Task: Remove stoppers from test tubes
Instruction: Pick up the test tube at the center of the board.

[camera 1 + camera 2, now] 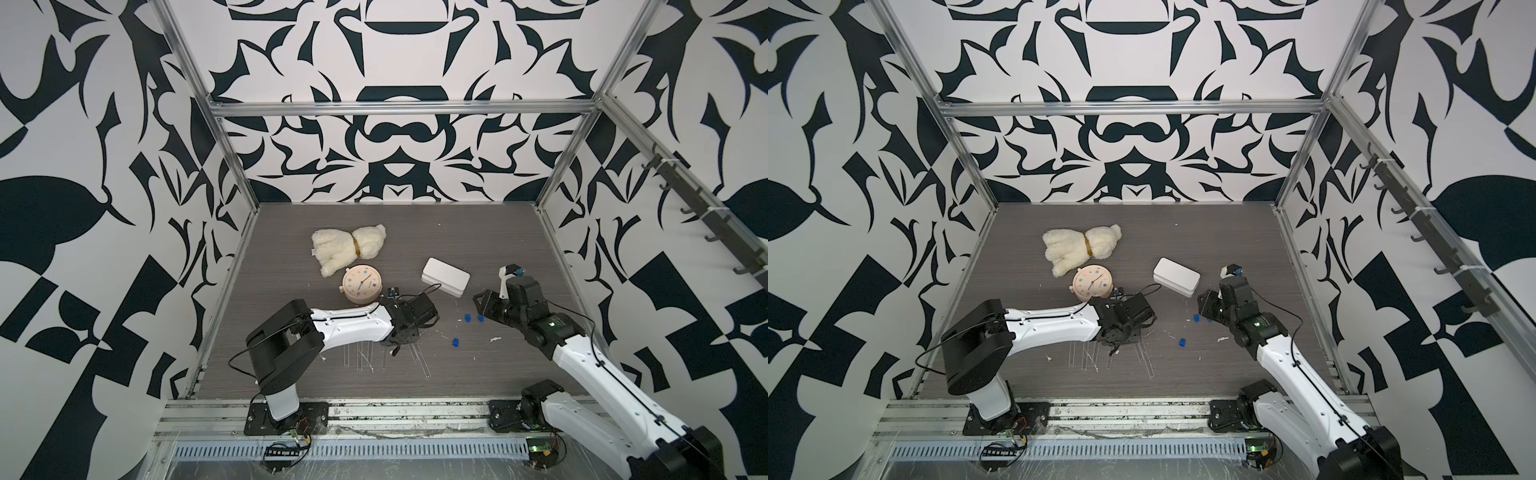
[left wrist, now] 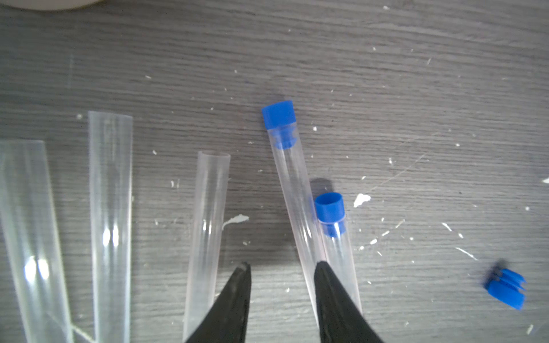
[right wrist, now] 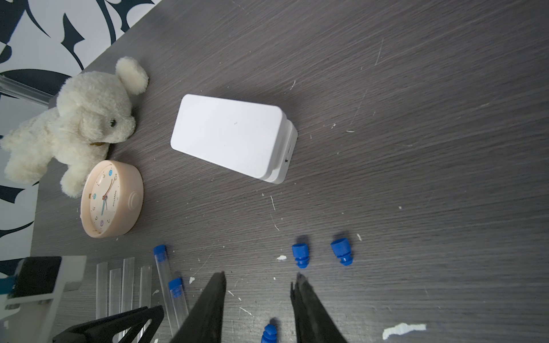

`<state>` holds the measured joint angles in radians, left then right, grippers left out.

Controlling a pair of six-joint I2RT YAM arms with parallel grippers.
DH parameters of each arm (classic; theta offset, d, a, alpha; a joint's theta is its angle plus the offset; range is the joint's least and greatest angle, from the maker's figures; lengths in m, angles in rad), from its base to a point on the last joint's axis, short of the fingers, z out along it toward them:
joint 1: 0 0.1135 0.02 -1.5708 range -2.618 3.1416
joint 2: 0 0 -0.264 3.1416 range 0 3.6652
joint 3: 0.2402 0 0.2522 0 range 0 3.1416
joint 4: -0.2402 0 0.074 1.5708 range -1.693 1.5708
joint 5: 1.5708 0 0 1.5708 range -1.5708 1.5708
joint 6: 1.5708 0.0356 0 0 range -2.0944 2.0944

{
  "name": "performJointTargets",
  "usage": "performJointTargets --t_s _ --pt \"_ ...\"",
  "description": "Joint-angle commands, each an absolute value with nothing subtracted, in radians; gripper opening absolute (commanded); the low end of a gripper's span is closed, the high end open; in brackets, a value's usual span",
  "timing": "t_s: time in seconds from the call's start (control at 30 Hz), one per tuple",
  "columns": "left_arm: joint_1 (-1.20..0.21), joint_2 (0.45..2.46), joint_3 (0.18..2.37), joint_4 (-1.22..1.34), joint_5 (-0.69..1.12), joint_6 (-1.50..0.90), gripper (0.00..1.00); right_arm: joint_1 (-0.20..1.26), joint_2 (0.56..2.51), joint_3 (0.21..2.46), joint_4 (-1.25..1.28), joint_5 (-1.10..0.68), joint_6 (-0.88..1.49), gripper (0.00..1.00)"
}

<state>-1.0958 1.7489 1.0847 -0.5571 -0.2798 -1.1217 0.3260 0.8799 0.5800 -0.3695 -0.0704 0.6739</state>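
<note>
Clear thin test tubes (image 2: 110, 208) laid flat; two plugged by blue stoppers (image 2: 278, 114), ribbed ones scattered loose. Left gripper (image 2: 282, 264) spread, nothing pinched; right gripper (image 3: 260, 274) spread likewise.

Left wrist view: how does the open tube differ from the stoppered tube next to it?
The stoppered tube carries a blue stopper; the open tube has a bare mouth. The stoppered tube touches another capped tube; the open tube lies apart. Both are clear, lying flat.

Black-and-white patterned walls (image 1: 395, 62), grey woodgrain tabletop (image 1: 478, 241), aluminium frame (image 1: 399, 109).
</note>
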Motion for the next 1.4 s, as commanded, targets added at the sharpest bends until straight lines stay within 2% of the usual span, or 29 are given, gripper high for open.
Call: performJointTargets --t_s 0.0,0.57,1.13,1.37 --pt "-1.094 1.784 1.114 -0.562 -0.261 -1.104 0.39 0.327 0.882 0.577 -0.334 -0.077 0.662 0.39" --pt "-1.078 1.803 1.095 -0.563 -0.242 -1.097 0.33 0.326 0.891 0.586 -0.333 -0.076 0.655 0.38" --pt "-1.054 1.845 1.134 -0.554 -0.225 -1.077 0.35 0.327 0.9 0.568 -0.314 -0.079 0.661 0.37" --pt "-1.051 1.816 1.104 -0.581 -0.219 -1.07 0.26 0.326 0.906 0.558 -0.299 -0.08 0.663 0.36"
